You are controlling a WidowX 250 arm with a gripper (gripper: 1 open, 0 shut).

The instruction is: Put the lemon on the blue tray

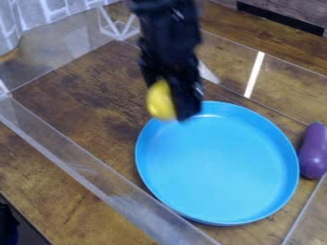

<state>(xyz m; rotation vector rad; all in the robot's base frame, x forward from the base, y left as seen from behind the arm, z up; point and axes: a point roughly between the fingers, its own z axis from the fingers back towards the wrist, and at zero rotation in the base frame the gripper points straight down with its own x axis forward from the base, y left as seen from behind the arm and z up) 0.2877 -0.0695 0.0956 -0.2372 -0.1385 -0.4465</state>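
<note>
- Pincer: dark, blurry, pointing down, grasping the lemon. Exact finger contact too blurry to tell.
- Lemon: bright yellow, at the pincer's lower end, on the left side of it in the pic. Pincer covers part of it. Looks held up over the table, by the upper-left part of the tray rim in view; exact height can't tell.
- Arm: comes in from the top of the pic, dark + smeared, hides some of the table and the back strip behind it.
- Blue tray: big, round, low raised rim, lying flat, lower right of center. Pincer's lower end overlaps its top-left edge in view. Inside surface shows plain blue, nothing resting on the visible part.
- Table: brown wood, visible grain, mostly seen left of the tray.
- Eggplant: dark purple, longish, just beside the tray's right rim, partly cut off by the pic edge.
- Clear plastic wall: see-through band running diagonally from the left edge down to the bottom, left of the tray.
- White strip: thin, pale, upper right, beyond the tray, well apart from the eggplant.
</note>
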